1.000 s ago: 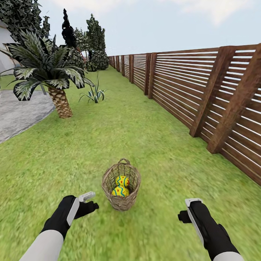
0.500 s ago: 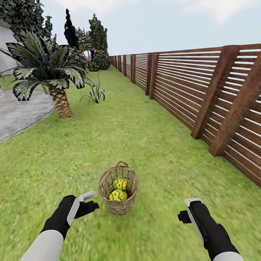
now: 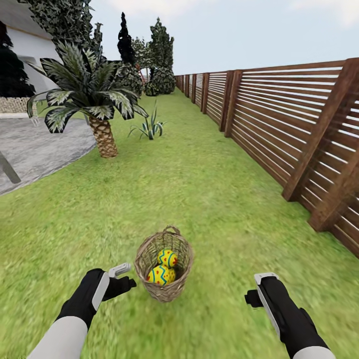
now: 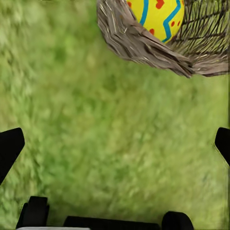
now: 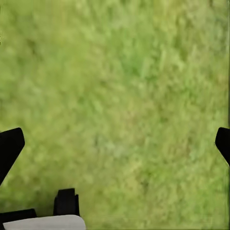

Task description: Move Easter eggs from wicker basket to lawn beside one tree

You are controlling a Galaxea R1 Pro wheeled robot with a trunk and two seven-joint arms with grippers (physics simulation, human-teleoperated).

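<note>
- While the whole head view has swung since a second ago, bringing the white house (image 3: 30, 42) and more of the grey patio (image 3: 35, 149) in at the left, that is the camera turning, not the garden things moving.
- Against that shift the left gripper (image 3: 121, 279) hangs with fingers apart and empty, low over the lawn (image 3: 199, 179), just beside the wicker basket (image 3: 164, 262).
- Relative to the arms the basket sits a little nearer but no more central than before, so I judge the approach nearly done and a first reach close.
- Upright, the basket has its long axis vertical, mouth tipped slightly toward the robot; two Easter eggs (image 3: 163, 269) show inside, touching, and any third is hidden.
- Farther right, the right gripper (image 3: 255, 291) is spread wide over bare grass, well apart from the basket, with the fence (image 3: 299, 129) beyond.
</note>
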